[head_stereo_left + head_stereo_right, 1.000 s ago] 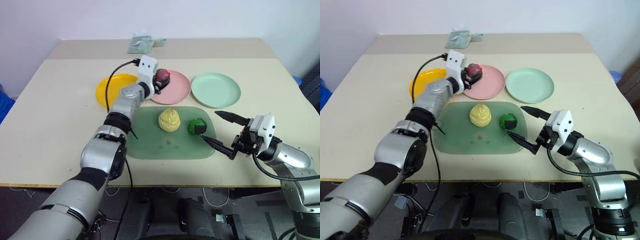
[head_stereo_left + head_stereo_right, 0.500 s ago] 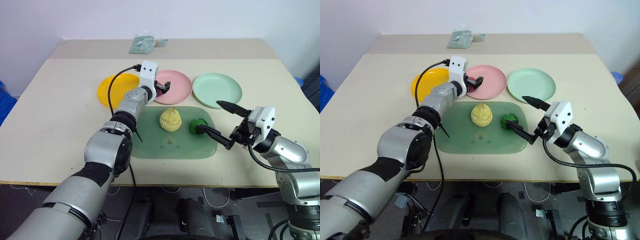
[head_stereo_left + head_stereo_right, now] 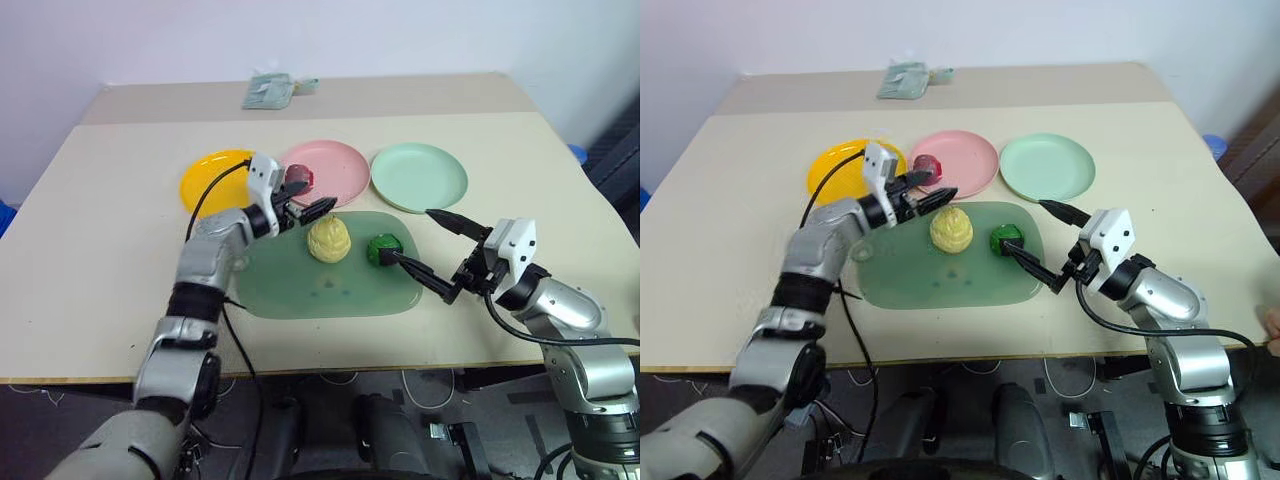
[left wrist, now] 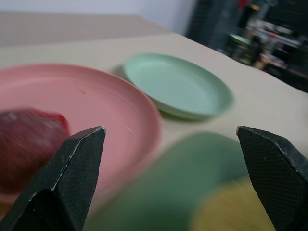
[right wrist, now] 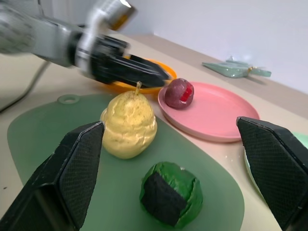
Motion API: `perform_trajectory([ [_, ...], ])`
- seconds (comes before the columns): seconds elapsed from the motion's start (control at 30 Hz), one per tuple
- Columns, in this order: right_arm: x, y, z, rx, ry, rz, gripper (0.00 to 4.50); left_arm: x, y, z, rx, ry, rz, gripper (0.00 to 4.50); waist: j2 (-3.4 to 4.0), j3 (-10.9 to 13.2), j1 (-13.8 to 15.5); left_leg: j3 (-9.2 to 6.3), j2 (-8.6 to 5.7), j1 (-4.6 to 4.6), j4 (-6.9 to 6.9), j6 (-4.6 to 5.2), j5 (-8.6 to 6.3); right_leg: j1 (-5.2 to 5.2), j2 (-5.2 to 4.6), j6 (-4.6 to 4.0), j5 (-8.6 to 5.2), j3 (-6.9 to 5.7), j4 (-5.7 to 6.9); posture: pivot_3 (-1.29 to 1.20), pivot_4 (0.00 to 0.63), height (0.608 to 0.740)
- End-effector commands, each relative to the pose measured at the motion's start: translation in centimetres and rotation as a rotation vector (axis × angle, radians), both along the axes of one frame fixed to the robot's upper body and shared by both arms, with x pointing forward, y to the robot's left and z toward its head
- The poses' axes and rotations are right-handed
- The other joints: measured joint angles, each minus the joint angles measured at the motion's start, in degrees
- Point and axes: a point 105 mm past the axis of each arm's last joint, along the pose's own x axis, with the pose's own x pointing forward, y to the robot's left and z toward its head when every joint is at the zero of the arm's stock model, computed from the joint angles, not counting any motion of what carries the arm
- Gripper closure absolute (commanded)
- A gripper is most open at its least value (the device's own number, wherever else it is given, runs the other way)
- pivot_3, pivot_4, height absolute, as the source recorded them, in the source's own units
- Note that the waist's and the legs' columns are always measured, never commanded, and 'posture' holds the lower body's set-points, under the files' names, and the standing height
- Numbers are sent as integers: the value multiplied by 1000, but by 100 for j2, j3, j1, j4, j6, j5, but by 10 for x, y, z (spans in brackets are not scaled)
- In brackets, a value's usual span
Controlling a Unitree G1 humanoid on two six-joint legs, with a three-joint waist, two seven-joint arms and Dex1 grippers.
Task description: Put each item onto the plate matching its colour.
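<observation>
The dark red-pink round item (image 3: 297,177) lies on the left part of the pink plate (image 3: 335,165). My left gripper (image 3: 310,203) hangs open just in front of it, above the far edge of the mat, holding nothing. On the green mat (image 3: 300,285) stand the pale yellow pointed item (image 3: 328,240) and the green-and-black ball (image 3: 383,249). My right gripper (image 3: 413,236) is open to the right of the ball, its lower fingertip close to it. The yellow plate (image 3: 212,176) and the mint green plate (image 3: 420,177) carry nothing. The left wrist view has the red item (image 4: 29,139) on the pink plate (image 4: 106,106).
A small pale green packet (image 3: 268,90) lies at the table's far edge. The left arm's black cable (image 3: 205,200) loops over the yellow plate. Bare tabletop (image 3: 100,260) spreads to the left and right of the mat.
My left gripper opened, left the red item on the pink plate, and drew back toward the mat. The right arm kept still. The head camera shifted.
</observation>
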Motion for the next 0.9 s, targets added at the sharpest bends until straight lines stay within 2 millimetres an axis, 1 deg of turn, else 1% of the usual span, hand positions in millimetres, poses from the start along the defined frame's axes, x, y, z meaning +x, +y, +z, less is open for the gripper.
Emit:
perform_trajectory([
  [0.03, -4, -1, 8, 16, -43, 2, 0, -20, -6, 29, -19, -55, -97, 31, 1, -1, 37, -1, 1, 1, 2, -1, 0, 2, 1, 0, 0, 0, 0, 0, 150, 740],
  [0.1, -5, -2, 7, 17, -41, 0, 0, -27, -4, 32, -17, -47, -125, 31, 3, -2, 76, 0, 2, 2, 6, 0, 0, 4, 2, -1, 0, 0, -1, 0, 150, 740],
  [0.2, -6, -2, 5, 16, -38, -3, 0, -32, -2, 27, 13, -32, -152, 31, 5, -3, 96, 0, 2, 3, 6, 0, 0, 4, 2, -1, 0, 0, -1, 0, 150, 740],
  [0.33, -7, -3, 3, 18, -36, -10, 0, -42, -4, 12, 102, -25, -213, 31, 5, -3, 99, 0, 3, 4, 4, -1, 0, 4, 3, -2, -1, 0, -1, 0, 150, 740],
  [0.47, -7, -3, 4, 21, -38, -15, 0, -42, -12, 3, 166, -53, -234, 31, 5, -3, 114, 1, 2, 4, 5, -1, 0, 5, 0, -3, -1, 1, -2, 0, 150, 740],
  [0.6, -8, -2, 6, 21, -43, -20, 0, -33, -26, -6, 230, -88, -212, 31, 5, -3, 111, 1, 3, 4, 5, -1, 0, 6, -1, -3, -1, 3, -3, 0, 150, 740],
  [0.7, -8, -2, 9, 21, -47, -23, 0, -24, -29, -7, 236, -91, -165, 793, 5, -3, 110, 1, 3, 3, 6, 0, 0, 6, -1, -2, -1, 3, -3, 0, 150, 740],
  [0.8, -9, -3, 9, 20, -46, -29, 0, -18, -24, -8, 258, -121, -121, 2285, 5, -3, 90, 1, 4, 3, 5, 0, 0, 5, 0, -2, -1, 3, -3, 0, 150, 740],
  [0.9, -10, -3, 9, 19, -44, -33, 0, -11, -17, 1, 194, -126, -48, 2285, 5, -3, 105, 1, 6, 3, 2, 0, 0, 3, 0, -3, -1, 3, -3, 0, 150, 740],
])
